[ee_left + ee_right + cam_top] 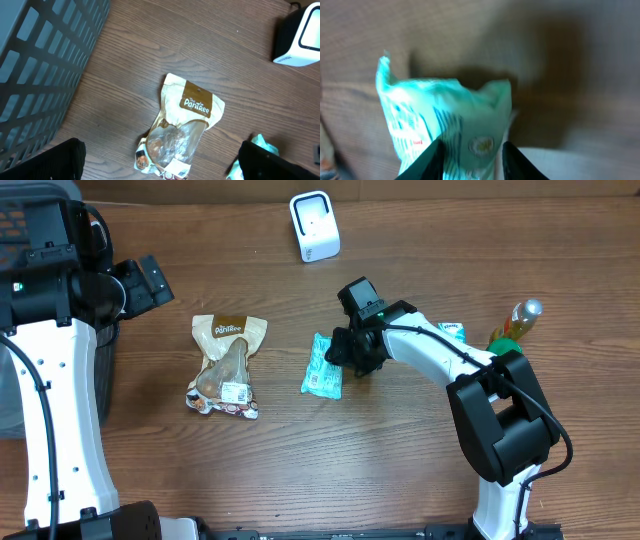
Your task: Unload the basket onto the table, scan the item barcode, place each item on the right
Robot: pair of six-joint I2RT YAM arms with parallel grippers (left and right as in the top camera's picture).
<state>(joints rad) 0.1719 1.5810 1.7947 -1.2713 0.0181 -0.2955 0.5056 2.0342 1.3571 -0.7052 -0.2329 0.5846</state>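
The teal packet [322, 367] lies flat mid-table, right of the Pantree snack bag [227, 365] and nearer than the white scanner [314, 225]. The right gripper [472, 157] straddles its right end, presumably to carry it to the scanner; whether the fingers actually pinch it I cannot tell. The left gripper [150, 280] hovers spread wide at far left, clear of the work.

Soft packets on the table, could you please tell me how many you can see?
3: a brown pouch left of centre, a teal packet at the right gripper. A third, also teal, shows behind that arm.
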